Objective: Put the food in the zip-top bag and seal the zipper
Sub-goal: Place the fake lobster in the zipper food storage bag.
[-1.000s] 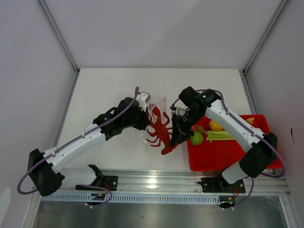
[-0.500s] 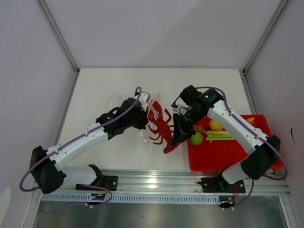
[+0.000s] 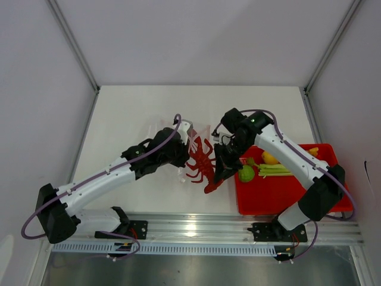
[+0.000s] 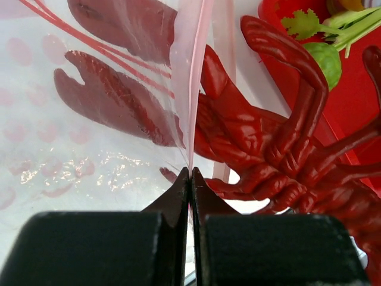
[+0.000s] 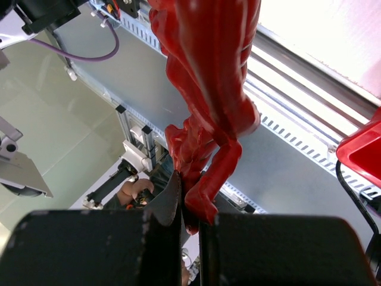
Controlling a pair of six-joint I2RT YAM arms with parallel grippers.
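Note:
My left gripper (image 4: 190,173) is shut on the mouth edge of the clear zip-top bag (image 4: 71,149), pinching its pink zipper strip (image 4: 193,71). In the top view the bag (image 3: 199,132) is held up at the table's middle. My right gripper (image 5: 189,202) is shut on the tail end of a red toy lobster (image 5: 208,77) and holds it at the bag's mouth. The lobster (image 4: 268,143) has its claws showing through the plastic. A round green fruit (image 3: 246,174), a yellow piece (image 3: 270,158) and a pale-green stalk (image 3: 275,170) lie in the red tray.
The red tray (image 3: 280,196) sits at the right front, right beside my right arm. Another small yellow-orange piece (image 3: 314,151) lies at its far edge. The metal rail runs along the near table edge.
My left gripper has shifted slightly right with the bag edge. My right gripper has shifted a little left with the lobster, so its claws reach further into the bag's mouth.

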